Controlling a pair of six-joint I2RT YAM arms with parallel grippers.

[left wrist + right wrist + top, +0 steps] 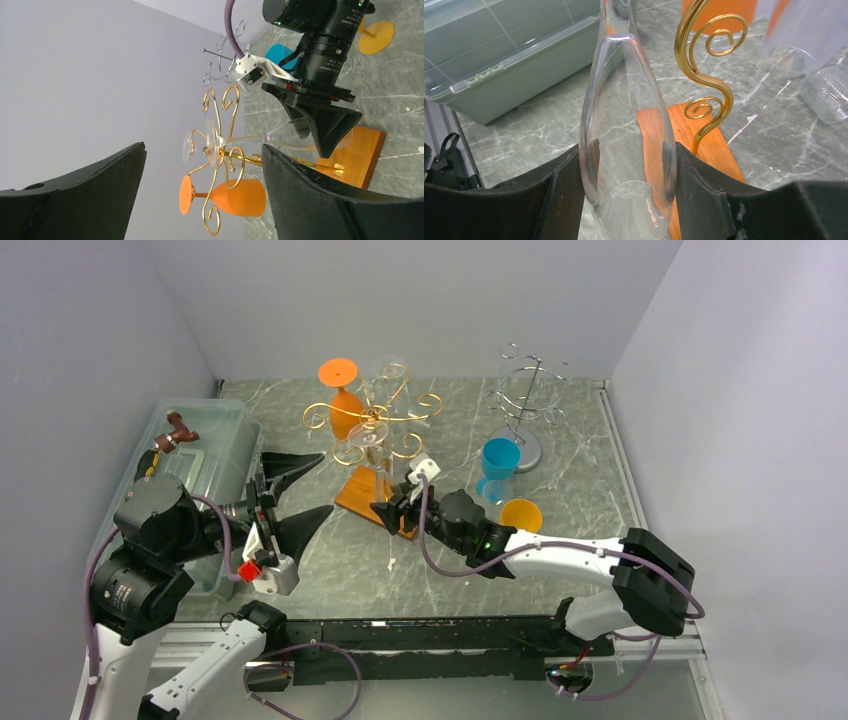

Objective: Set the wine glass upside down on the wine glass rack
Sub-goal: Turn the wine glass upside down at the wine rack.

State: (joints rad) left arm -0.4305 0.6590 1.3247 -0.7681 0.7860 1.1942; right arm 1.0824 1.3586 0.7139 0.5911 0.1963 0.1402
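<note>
My right gripper [392,512] is shut on the bowl of a clear wine glass [626,145], held upside down with its foot [362,439] up at the gold wire rack [385,415]. In the left wrist view the glass foot [212,143] sits against the rack's gold curls [235,157]. The rack stands on an orange wooden base [362,495]. An orange wine glass [343,400] hangs upside down on the rack's far side. My left gripper [295,495] is open and empty, left of the rack.
A silver wire rack [528,400] stands at the back right, a blue cup [498,468] and an orange glass [521,515] near it. A grey-green bin [205,455] sits at the left. Another clear glass [392,375] hangs on the gold rack's far side.
</note>
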